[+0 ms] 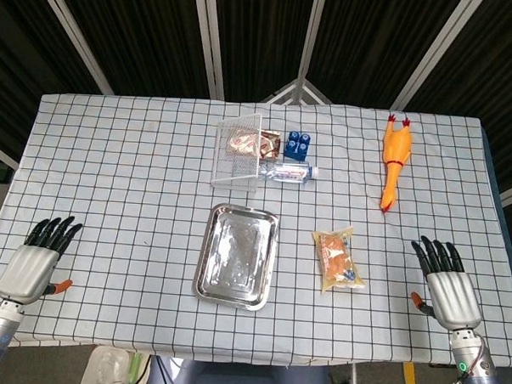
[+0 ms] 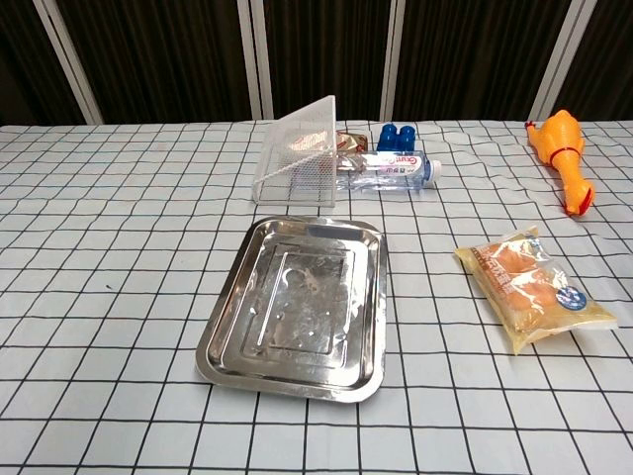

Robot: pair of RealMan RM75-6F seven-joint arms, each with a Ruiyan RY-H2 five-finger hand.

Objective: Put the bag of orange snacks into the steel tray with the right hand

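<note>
The bag of orange snacks (image 1: 339,260) (image 2: 531,287) is a clear packet lying flat on the checked cloth, right of the steel tray (image 1: 236,254) (image 2: 294,306). The tray holds nothing and sits near the table's middle front. My right hand (image 1: 445,282) hovers at the front right edge, fingers apart and pointing away, holding nothing, about a hand's width right of the bag. At the front left edge hovers my left hand (image 1: 36,260), fingers also apart and holding nothing. Neither hand shows in the chest view.
Behind the tray stands a tipped white mesh basket (image 1: 240,150) (image 2: 295,155) with snack packets (image 1: 264,144), a small blue toy block and a lying water bottle (image 1: 289,171) (image 2: 388,168) beside it. A rubber chicken (image 1: 394,158) (image 2: 562,143) lies at the back right.
</note>
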